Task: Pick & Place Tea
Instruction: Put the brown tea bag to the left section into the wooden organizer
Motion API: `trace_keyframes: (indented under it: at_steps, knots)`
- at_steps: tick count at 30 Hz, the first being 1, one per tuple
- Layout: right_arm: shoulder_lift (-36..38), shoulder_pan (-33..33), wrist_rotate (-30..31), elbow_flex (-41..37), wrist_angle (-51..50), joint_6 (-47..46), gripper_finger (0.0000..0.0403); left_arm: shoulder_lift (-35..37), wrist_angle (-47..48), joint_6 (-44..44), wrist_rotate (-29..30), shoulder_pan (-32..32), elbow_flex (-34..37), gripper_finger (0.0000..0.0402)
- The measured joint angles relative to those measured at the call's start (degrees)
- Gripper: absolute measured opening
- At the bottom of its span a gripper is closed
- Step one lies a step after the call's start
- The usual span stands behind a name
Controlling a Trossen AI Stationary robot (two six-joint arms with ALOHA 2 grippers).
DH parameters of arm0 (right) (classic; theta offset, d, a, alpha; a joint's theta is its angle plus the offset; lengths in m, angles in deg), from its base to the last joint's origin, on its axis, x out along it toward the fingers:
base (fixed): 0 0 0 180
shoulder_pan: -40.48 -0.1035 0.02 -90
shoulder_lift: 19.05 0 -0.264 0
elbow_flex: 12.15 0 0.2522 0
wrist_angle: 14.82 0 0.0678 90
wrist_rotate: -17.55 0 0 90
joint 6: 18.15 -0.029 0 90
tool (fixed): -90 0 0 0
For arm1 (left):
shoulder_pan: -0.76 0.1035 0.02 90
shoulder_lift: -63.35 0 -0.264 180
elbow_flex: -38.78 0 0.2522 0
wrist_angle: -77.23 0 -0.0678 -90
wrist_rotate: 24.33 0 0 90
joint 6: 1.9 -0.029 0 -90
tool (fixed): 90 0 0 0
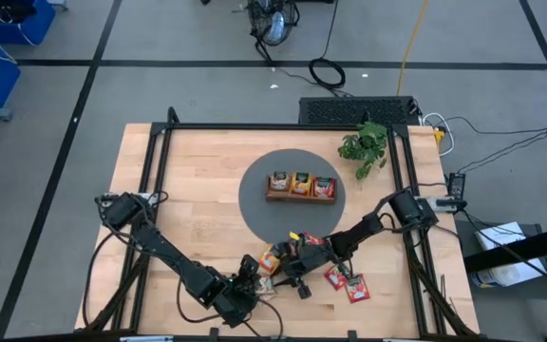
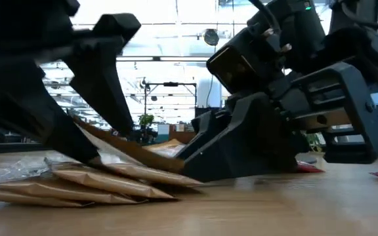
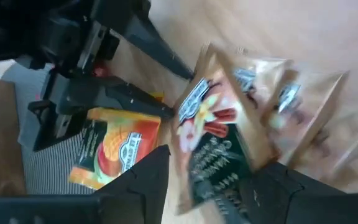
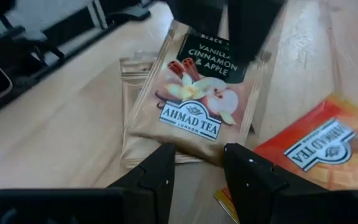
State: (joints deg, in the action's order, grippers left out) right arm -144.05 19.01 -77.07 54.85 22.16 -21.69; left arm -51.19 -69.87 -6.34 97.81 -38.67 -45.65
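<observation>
Wooden tabletop from above: both grippers meet near the front edge, left gripper beside right gripper, tea sachets scattered around them. Low view: tan sachets lie stacked under the dark fingers. Left wrist view: parted fingers are open around the vanilla sachet. Right wrist view: open right fingers straddle that sachet's near edge, an orange sachet alongside.
</observation>
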Motion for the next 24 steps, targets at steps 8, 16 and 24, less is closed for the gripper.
trace_keyframes:
  at_steps: [8,16,24]
  knots:
    - [0.28,0.42,-1.29,-0.04,-0.26,-0.03,0.0128,-0.69,1.80,-0.01,1.09,0.57,0.00,0.0150]
    - [0.61,0.39,-1.28,-0.09,-1.15,-0.20,0.0128,0.89,2.16,-2.60,3.99,-1.99,0.00,0.0037]
    - [0.55,0.37,-1.49,-0.17,2.15,1.04,0.0128,0.92,3.19,-6.49,7.05,-2.49,0.00,0.0005]
